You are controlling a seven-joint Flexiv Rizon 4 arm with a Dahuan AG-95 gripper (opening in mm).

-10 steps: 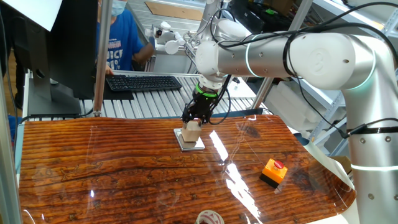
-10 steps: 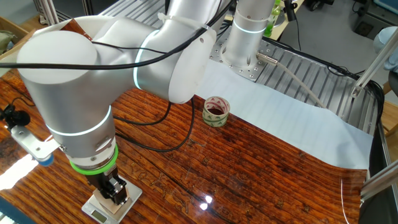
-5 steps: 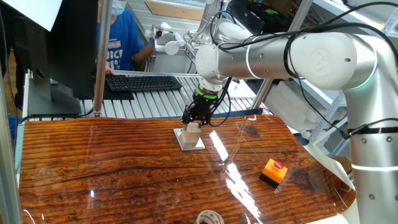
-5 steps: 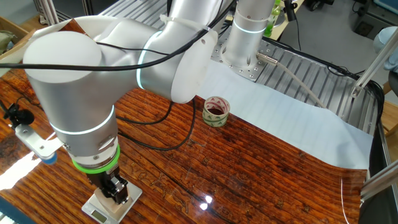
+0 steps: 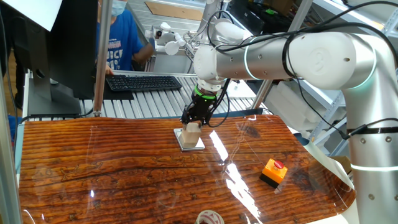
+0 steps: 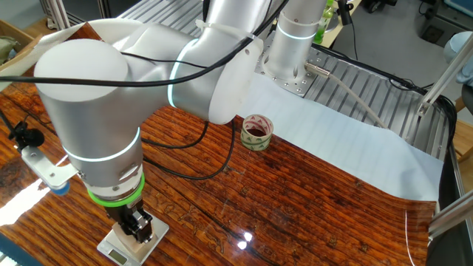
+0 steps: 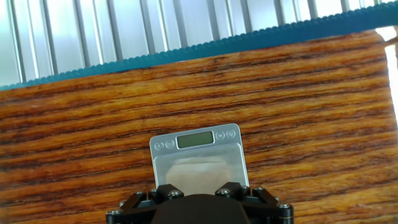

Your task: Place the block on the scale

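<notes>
**Wood on steel: block is sitting over the scale, grip not yet let go**

Tan wood is showing between the black fingers as I'm watching one fixed view: the block point(image 5: 193, 129) is pinched in the gripper point(image 5: 193, 126), which is pointing straight down over the scale point(image 5: 189, 141). The jaws are clamped on the cube's sides, not spread clear of it. Comparing with a second ago, I'm seeing almost nothing shifting at the hand itself; the fingers and cube are holding the same spot above the plate. What is changing is higher up: in the other fixed view the big arm housings are drifting slightly, while the gripper point(image 6: 137, 226) is staying planted over the scale point(image 6: 131, 239).

From the hand view, the scale point(image 7: 198, 155) is lying directly under the fingers, its little display and buttons facing away from me, and a pale reflection of the cube is glowing on the silver plate. I can't tell from any view whether the block's underside is already touching the plate or hanging just above it.

I'm reading this as the settling pause of the placement: transport is over, release isn't done. The orange box point(image 5: 274, 172) is sitting well apart, no concern
</notes>
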